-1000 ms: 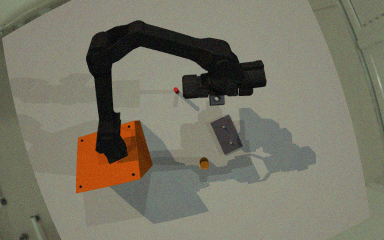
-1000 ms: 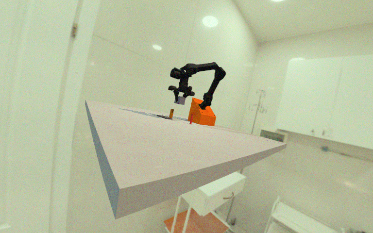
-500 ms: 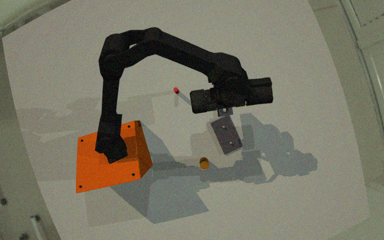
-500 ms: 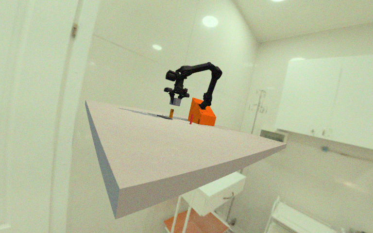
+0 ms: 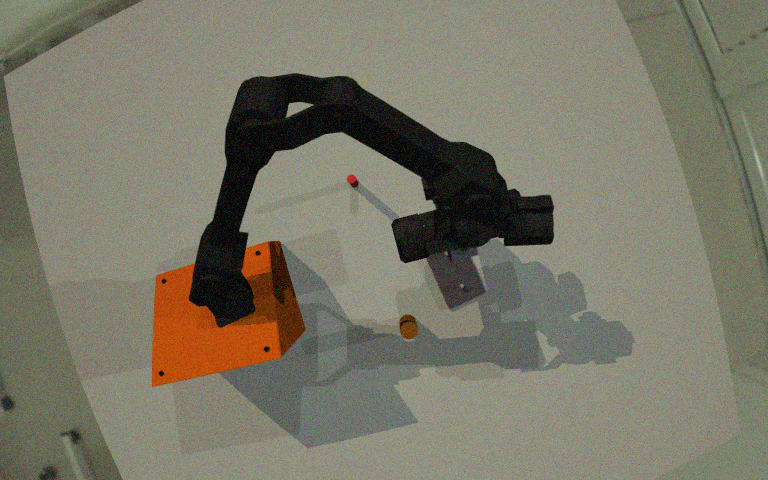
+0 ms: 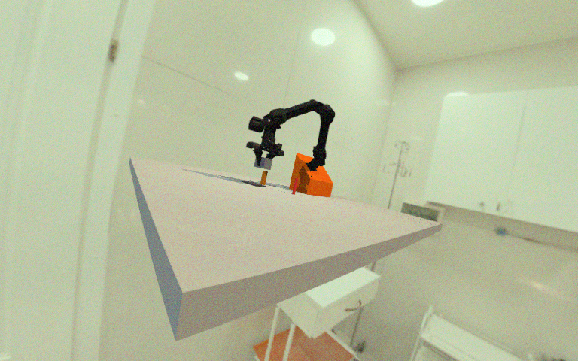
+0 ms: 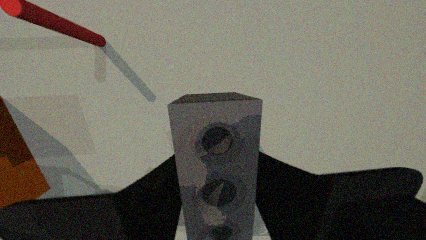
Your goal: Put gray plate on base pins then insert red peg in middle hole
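Observation:
My gripper is shut on the gray plate, with one finger on each side. The plate hangs well above the table, and its holes face the wrist camera. In the top view the plate and fingertips are hidden under the wrist. The dark gray base lies on the table, partly covered by the gripper in that view; one small pin shows clearly. The wrist view does not show the base clearly behind the plate. The red peg stands upright on the table, apart from the gripper.
An orange-brown cylinder stands upright near the base. The large orange block under the arm's foot stands on the table. Arm shadows fall across the table around the base and cylinder.

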Robot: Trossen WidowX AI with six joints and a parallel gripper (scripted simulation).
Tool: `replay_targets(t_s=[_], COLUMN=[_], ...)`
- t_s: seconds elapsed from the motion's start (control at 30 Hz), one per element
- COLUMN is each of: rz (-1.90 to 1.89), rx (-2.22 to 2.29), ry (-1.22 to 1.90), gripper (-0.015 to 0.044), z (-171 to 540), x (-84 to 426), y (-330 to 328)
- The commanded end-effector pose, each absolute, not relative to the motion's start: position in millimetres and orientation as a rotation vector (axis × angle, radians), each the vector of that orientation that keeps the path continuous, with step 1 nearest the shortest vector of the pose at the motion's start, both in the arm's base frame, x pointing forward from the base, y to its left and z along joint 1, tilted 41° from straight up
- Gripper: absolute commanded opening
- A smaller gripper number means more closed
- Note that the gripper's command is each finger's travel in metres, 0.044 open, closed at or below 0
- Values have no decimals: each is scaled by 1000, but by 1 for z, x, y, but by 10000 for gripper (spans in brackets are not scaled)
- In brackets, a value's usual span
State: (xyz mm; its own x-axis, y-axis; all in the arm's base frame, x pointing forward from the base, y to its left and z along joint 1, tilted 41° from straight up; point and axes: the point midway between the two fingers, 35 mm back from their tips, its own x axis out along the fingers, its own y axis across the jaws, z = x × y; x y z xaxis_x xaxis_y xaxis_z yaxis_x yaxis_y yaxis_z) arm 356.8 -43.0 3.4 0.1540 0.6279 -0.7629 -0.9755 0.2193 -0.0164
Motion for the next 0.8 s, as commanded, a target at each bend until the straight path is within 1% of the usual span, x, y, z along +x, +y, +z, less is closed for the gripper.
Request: replay_targets(t_s=[0.0, 0.77], rz=[1267, 1325], rx=[-618, -738], ry=[705, 615], gripper=[0, 0], z=[-11, -73], x=[354, 343], y=[-48, -70])
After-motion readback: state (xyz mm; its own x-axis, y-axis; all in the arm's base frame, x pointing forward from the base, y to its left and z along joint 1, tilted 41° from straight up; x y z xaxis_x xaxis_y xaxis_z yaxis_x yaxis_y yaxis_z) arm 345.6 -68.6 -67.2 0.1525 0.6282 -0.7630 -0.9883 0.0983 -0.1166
